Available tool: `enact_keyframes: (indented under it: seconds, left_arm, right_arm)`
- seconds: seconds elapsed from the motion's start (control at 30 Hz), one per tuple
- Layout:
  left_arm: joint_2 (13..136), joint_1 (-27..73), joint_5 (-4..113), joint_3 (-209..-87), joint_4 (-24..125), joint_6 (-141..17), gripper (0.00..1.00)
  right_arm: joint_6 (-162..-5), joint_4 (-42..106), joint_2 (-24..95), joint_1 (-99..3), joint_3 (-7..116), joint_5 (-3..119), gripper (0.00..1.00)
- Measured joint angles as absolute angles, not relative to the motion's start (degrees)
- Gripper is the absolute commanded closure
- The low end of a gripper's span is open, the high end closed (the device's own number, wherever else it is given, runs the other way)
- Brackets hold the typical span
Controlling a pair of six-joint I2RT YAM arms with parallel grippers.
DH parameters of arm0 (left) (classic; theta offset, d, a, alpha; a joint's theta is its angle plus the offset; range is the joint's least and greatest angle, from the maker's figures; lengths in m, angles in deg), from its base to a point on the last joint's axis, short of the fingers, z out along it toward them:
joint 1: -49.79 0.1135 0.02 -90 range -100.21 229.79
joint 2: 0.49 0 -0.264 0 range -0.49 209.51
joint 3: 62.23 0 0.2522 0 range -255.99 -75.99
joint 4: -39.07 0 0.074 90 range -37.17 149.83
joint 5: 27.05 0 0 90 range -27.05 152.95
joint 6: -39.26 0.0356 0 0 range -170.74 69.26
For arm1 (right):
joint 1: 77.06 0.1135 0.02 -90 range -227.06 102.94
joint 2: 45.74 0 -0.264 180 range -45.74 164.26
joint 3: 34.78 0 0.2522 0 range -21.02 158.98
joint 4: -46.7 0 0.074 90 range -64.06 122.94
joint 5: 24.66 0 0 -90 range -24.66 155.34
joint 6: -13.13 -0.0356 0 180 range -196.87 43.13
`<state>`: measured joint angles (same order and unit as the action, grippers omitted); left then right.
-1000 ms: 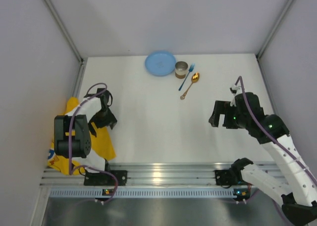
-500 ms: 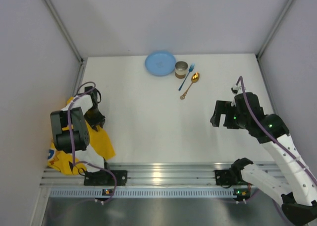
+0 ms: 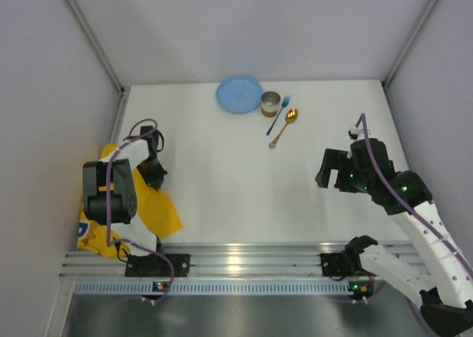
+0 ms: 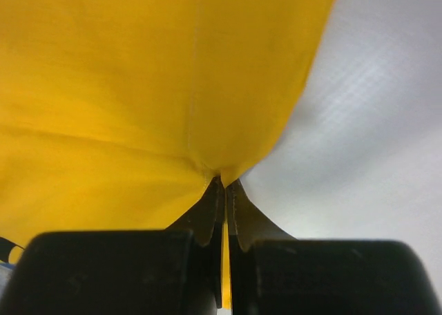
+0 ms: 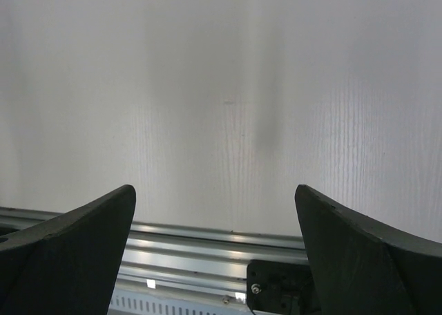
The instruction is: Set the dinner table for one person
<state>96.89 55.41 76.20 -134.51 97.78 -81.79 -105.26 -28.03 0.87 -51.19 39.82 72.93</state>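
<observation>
The dinner table (image 3: pixel 222 182) is a wide white top. A yellow cloth placemat (image 3: pixel 164 213) lies crumpled at its left edge, partly hanging off. My left gripper (image 3: pixel 152 176) is shut on the placemat's edge; in the left wrist view its jaws (image 4: pixel 224 185) pinch a yellow fold (image 4: pixel 138 87). At the table's right, my right gripper (image 3: pixel 324 176) hovers open with nothing between its fingers (image 5: pixel 90 225). At the far edge sit a blue plate (image 3: pixel 239 94), a small metal can (image 3: pixel 270 103), a blue fork (image 3: pixel 279 114) and a gold spoon (image 3: pixel 284 126).
A silver aluminium rail (image 3: pixel 244 259) runs along the near edge and carries both arm bases; it also shows in the right wrist view as the rail (image 5: pixel 200 235). Grey walls enclose the table on the left, back and right.
My left gripper went from open to shut on the placemat's edge. It moved left, then back a little to the right, and the cloth's near corner shifted right. The right arm barely moved.
</observation>
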Motion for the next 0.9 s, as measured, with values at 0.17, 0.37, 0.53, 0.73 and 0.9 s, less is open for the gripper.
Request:
enact_keyframes:
  seconds: [0.17,0.37,0.53,0.73,0.9]
  left_arm:
    - [97.3,41.6,73.8,-137.2,97.8,-87.5,1.00]
    - [102.8,23.2,70.5,-146.7,98.0,-96.2,1.00]
    - [112.6,11.5,68.3,-160.8,98.9,-101.5,1.00]
    - [128.1,1.2,65.8,-185.2,101.4,-105.8,1.00]
    - [135.6,-3.7,60.4,-195.4,102.1,-110.4,1.00]
  right_arm:
    - [-105.2,-28.7,-0.4,-51.2,39.8,73.4,0.00]
    - [-104.8,-31.6,-2.4,-51.2,39.8,75.0,0.00]
    - [-103.9,-34.5,-4.4,-51.2,39.9,76.5,0.00]
    - [-104.0,-37.2,-6.0,-51.2,41.3,78.0,0.00]
    - [-104.6,-38.4,-6.7,-51.2,42.2,78.8,0.00]
